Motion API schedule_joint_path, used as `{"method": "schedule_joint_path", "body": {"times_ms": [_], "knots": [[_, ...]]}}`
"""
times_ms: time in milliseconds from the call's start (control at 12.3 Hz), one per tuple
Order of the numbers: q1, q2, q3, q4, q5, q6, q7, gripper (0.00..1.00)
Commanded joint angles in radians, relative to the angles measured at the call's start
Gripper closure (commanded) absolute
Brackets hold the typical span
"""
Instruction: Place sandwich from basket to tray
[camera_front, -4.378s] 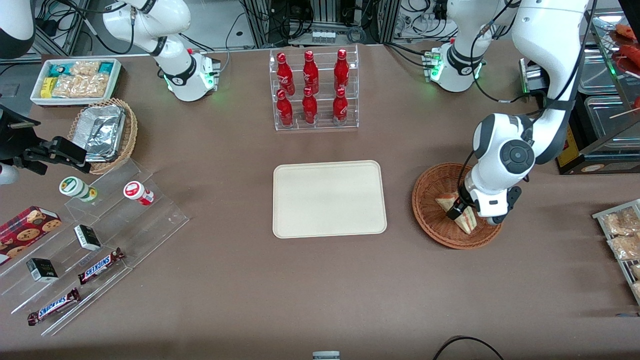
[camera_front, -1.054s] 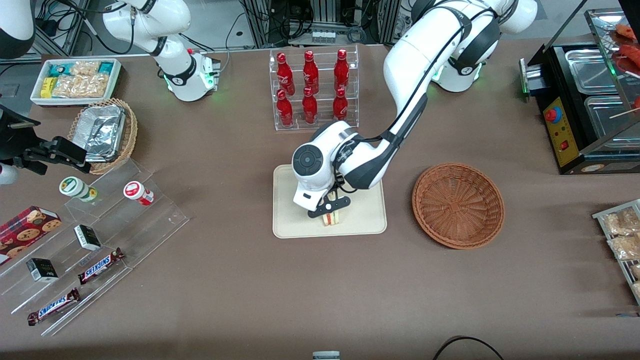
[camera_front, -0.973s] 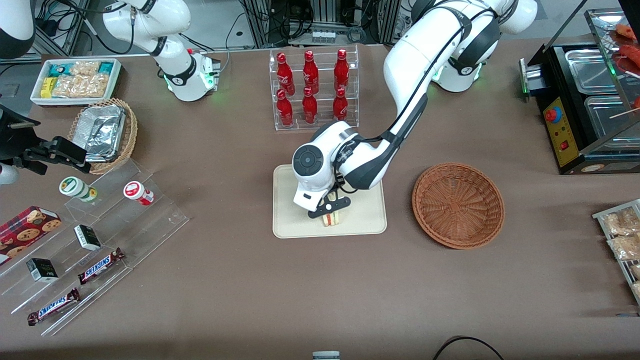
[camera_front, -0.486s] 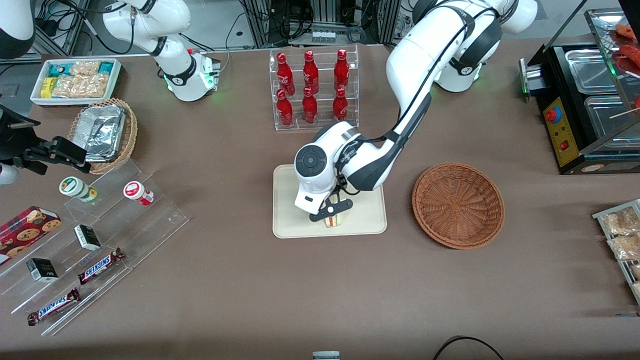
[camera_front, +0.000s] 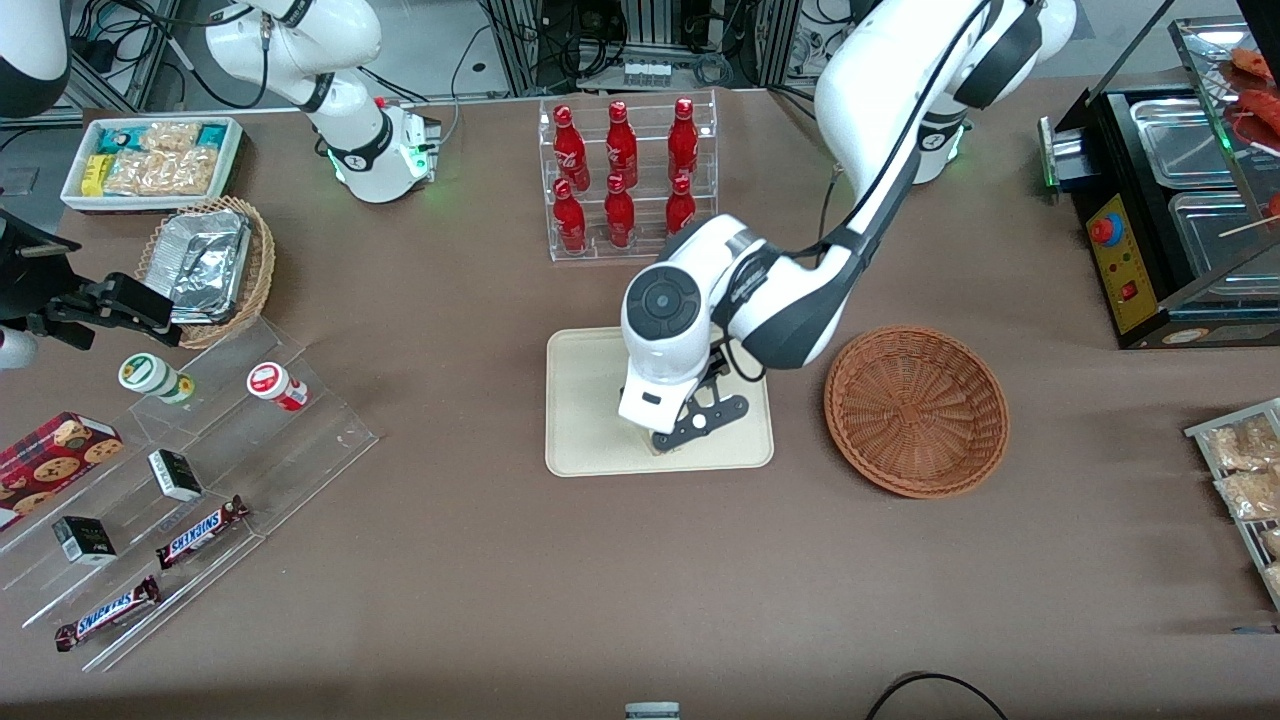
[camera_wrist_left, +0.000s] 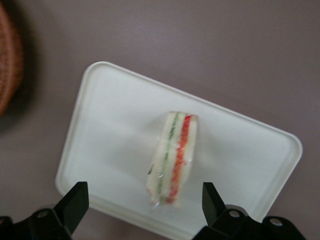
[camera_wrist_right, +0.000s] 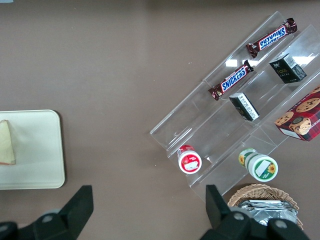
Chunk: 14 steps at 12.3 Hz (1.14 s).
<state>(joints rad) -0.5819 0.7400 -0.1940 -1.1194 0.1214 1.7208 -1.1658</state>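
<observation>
**A:** Start nearest the front camera. Where does the sandwich (camera_wrist_left: 174, 160) sit?

**B:** On the tray (camera_front: 585, 400), standing on edge near the rim closest to the front camera. In the front view the arm hides nearly all of it; the left wrist view shows it whole, bread outside, green and red layers between.

**A:** And the hand (camera_front: 697, 425)?

**B:** Directly above the sandwich, released: its two fingers (camera_wrist_left: 74, 202) are spread wide, each well clear of the bread, gripping nothing.

**A:** So the placing looks done?

**B:** I judge so; what remains is the retreat. Go straight up with the fingers kept apart, so neither pad brushes the wedge. Standing on edge, it would probably topple at a light touch, and it sits close to the rim.

**A:** Counts, working outward?

**B:** One sandwich, one tray. Beside the tray, toward the working arm's end of the tabletop (camera_front: 480, 560), one basket (camera_front: 916, 410), nothing in it. Farther from the camera than the tray, one clear rack holding six red bottles (camera_front: 620, 170), three per row.
</observation>
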Motion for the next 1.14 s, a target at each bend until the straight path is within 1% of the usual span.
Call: {"method": "schedule_joint_path", "body": {"times_ms": [0, 81, 162, 243, 405, 568, 892, 1054], "knots": [[0.017, -0.048, 0.031, -0.033, 0.014, -0.081, 0.003, 0.0], [0.031, -0.06, 0.045, -0.033, 0.012, -0.134, 0.017, 0.0], [0.077, -0.083, 0.048, -0.036, 0.009, -0.176, 0.052, 0.0], [0.118, -0.105, 0.048, -0.058, 0.001, -0.2, 0.14, 0.0], [0.198, -0.21, 0.05, -0.205, 0.01, -0.188, 0.298, 0.0], [0.276, -0.301, 0.05, -0.307, 0.012, -0.172, 0.452, 0.0], [0.401, -0.45, 0.05, -0.451, 0.003, -0.171, 0.682, 0.0], [0.448, -0.508, 0.05, -0.491, 0.001, -0.179, 0.753, 0.0]]}}
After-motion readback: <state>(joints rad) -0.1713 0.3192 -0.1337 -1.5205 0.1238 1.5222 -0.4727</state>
